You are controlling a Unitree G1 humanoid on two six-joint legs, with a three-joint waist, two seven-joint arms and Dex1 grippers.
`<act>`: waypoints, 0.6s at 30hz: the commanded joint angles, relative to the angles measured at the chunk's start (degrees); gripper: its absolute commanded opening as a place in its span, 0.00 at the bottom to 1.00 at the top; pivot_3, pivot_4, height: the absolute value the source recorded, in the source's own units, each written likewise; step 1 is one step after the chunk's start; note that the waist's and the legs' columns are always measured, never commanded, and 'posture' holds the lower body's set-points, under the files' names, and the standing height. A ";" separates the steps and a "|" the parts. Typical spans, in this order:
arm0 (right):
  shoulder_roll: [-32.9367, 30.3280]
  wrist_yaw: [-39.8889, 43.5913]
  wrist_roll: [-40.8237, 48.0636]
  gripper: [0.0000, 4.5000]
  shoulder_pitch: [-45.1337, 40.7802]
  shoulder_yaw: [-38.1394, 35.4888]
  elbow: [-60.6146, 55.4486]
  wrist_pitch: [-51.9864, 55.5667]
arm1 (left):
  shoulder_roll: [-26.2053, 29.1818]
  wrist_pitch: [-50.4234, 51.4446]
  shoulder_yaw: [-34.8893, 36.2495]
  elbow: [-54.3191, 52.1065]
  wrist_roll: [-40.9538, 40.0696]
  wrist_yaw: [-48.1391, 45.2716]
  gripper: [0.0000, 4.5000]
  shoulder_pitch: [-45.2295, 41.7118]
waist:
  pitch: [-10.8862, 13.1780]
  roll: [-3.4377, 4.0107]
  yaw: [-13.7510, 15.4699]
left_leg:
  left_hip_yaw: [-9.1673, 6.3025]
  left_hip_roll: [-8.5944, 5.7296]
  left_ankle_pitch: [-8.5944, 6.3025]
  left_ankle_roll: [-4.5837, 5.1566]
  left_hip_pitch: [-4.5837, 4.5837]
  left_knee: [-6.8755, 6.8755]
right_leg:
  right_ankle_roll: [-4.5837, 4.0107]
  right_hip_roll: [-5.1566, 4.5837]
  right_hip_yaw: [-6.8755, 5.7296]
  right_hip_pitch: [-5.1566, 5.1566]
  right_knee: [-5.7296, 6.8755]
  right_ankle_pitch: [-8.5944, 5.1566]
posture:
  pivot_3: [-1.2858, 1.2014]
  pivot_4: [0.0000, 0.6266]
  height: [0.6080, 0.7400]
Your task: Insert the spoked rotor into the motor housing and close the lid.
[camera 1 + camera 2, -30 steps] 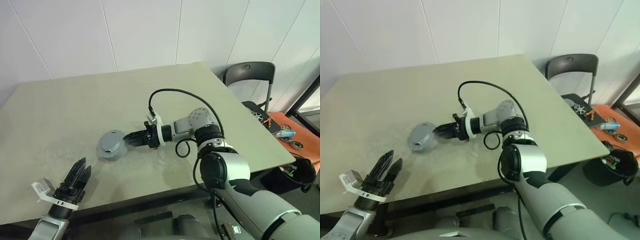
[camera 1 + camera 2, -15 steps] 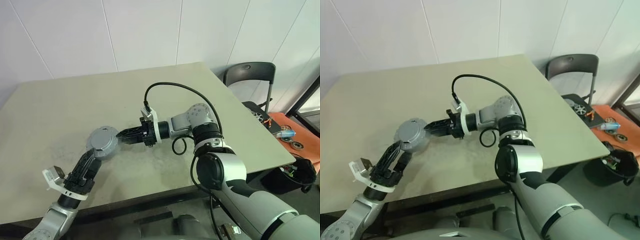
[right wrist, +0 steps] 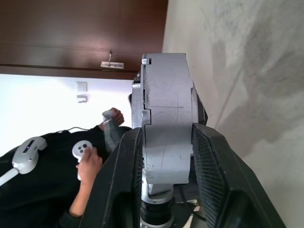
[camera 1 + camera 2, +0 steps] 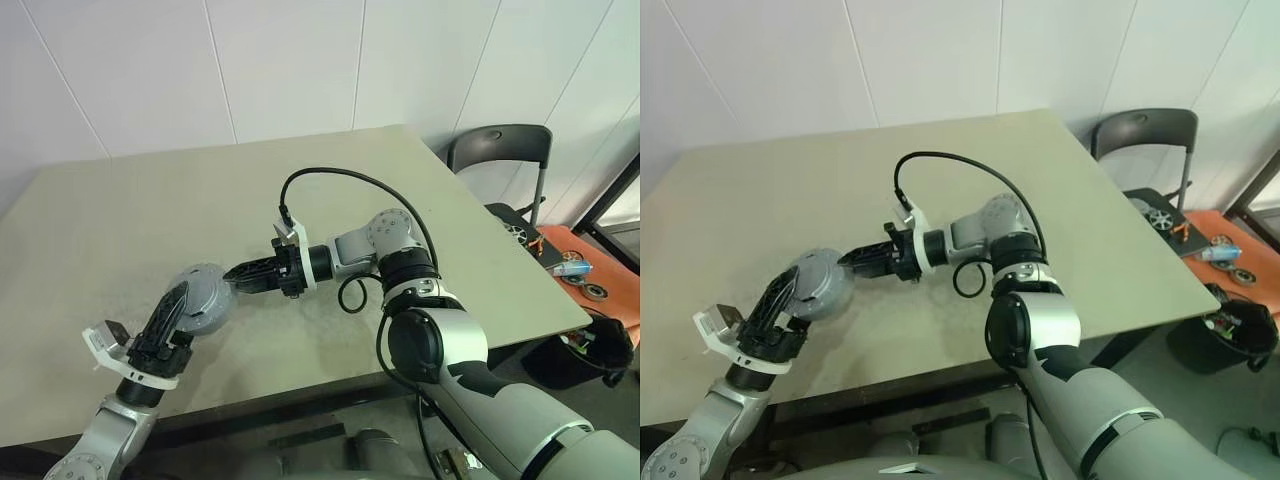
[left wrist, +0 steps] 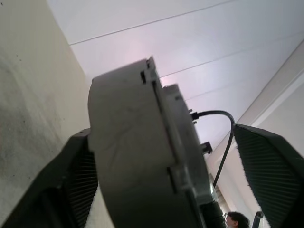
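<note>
White panelled walls back a bare, pale greenish counter [image 4: 130, 210] with a black chair [image 4: 497, 152] at its far right corner; an orange table with odd parts sits beyond. In my right wrist view a person in black holds white controllers.

My right claw [image 4: 232, 275] is clamped across the thickness of the housing [image 4: 203, 297], one finger on each flat face, carrying it clear of the counter with its lid [image 3: 137, 118] shut against it. No rotor is visible; I judge it already sits inside and the closing is done.

My left claw [image 4: 176, 305] reaches up from below with its fingers spread either side of the housing's rim. One finger looks to be against the casing, the other stands apart, so it has no grip yet.

Next, I think, the left claw must pinch shut squarely on the casing before the right lets go; letting go too soon could drop it.
</note>
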 commanded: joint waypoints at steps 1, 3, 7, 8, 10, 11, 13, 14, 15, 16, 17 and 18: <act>0.26 0.51 3.20 0.27 -1.09 -0.75 -2.26 0.26 | 0.53 -1.16 -0.05 -2.92 -3.01 0.78 0.65 -0.58 | 0.00 0.00 -0.01 | 0.00 0.00 0.00 0.00 0.00 0.00 | 0.00 0.00 0.00 0.00 0.00 0.00 | 0.52 0.00 1.00; 0.22 0.25 3.55 0.27 -1.08 -0.86 -2.12 0.26 | 0.73 -1.33 -0.27 -3.19 -3.60 1.01 0.52 -0.37 | 0.00 0.00 0.00 | 0.01 0.00 0.00 0.00 0.00 0.00 | 0.00 0.00 0.00 0.00 -0.01 0.00 | 0.52 0.00 1.00; 0.43 -0.11 3.64 0.27 -1.07 -1.19 -2.26 0.26 | 1.04 -2.04 -0.64 -4.00 -5.18 2.01 0.49 -0.17 | 0.00 -0.01 0.01 | 0.01 0.00 0.00 0.00 0.00 0.00 | 0.00 0.00 0.01 0.00 0.00 0.00 | 0.52 0.00 1.00; 0.66 -0.10 3.49 0.27 -1.07 -1.42 -2.43 0.25 | 1.08 -2.18 -0.76 -4.23 -5.30 2.31 0.49 -0.17 | 0.00 0.00 0.01 | 0.01 0.00 0.00 0.00 0.00 0.00 | 0.00 0.00 0.01 0.00 0.00 0.00 | 0.52 0.00 1.00; 1.26 -0.10 3.53 0.27 -0.77 -2.05 -3.16 -0.76 | 1.19 -2.48 -0.99 -4.58 -5.62 2.73 0.49 -0.10 | 0.00 -0.01 0.02 | 0.01 0.00 0.00 0.00 0.00 0.00 | 0.00 0.00 0.01 0.00 0.00 0.00 | 0.52 0.00 1.00; 1.60 0.26 3.58 0.27 -0.39 -1.69 -4.09 -1.40 | 1.27 -2.68 -1.12 -4.77 -5.75 2.90 0.49 0.00 | 0.00 -0.01 0.02 | 0.01 0.00 0.00 0.00 0.00 0.01 | 0.00 0.00 0.01 0.00 0.00 0.00 | 0.52 0.00 1.00; 2.21 0.52 3.90 0.27 0.11 -1.76 -5.26 -2.08 | 1.38 -3.03 -1.30 -5.18 -5.99 3.20 0.49 0.25 | 0.00 -0.01 0.02 | 0.02 0.00 0.00 0.00 0.00 0.00 | 0.00 0.00 0.01 0.00 -0.01 0.00 | 0.52 0.00 1.00; 2.49 0.36 4.00 0.27 0.32 -1.98 -5.63 -2.38 | 1.43 -3.17 -1.38 -5.37 -6.07 3.35 0.49 0.39 | 0.00 -0.01 0.01 | 0.02 0.00 0.00 0.00 0.00 0.00 | 0.00 0.00 0.01 0.00 -0.01 0.00 | 0.52 0.00 1.00; 2.72 0.19 4.20 0.34 0.44 -2.36 -5.77 -2.26 | 1.42 -3.32 -1.40 -5.61 -6.28 3.50 0.49 0.58 | 0.00 0.00 0.01 | 0.02 0.00 0.00 0.00 0.00 -0.01 | 0.00 0.00 0.01 0.00 -0.01 0.00 | 0.52 0.00 1.00; 2.88 0.32 4.39 0.43 0.65 -2.29 -6.14 -2.00 | 1.38 -3.51 -1.42 -5.76 -6.51 3.65 0.49 0.72 | 0.00 -0.01 0.01 | 0.02 0.00 0.00 0.00 0.00 -0.01 | 0.00 0.00 0.01 0.00 -0.01 0.00 | 0.52 0.00 1.00; 2.96 0.55 4.70 0.49 0.81 -2.25 -6.39 -1.48 | 1.34 -3.71 -1.47 -5.86 -6.67 3.90 0.48 0.85 | 0.00 0.01 0.02 | 0.01 0.00 0.00 0.00 -0.01 -0.01 | 0.00 0.00 0.01 0.00 -0.02 0.00 | 0.52 0.00 1.00; 2.97 0.59 4.83 0.57 1.02 -1.90 -6.83 -1.00 | 1.36 -3.81 -1.50 -6.00 -6.80 4.01 0.48 1.04 | 0.00 0.01 0.00 | 0.03 -0.01 0.00 0.00 0.00 -0.01 | 0.00 0.00 0.02 0.00 -0.02 0.00 | 0.52 0.00 1.00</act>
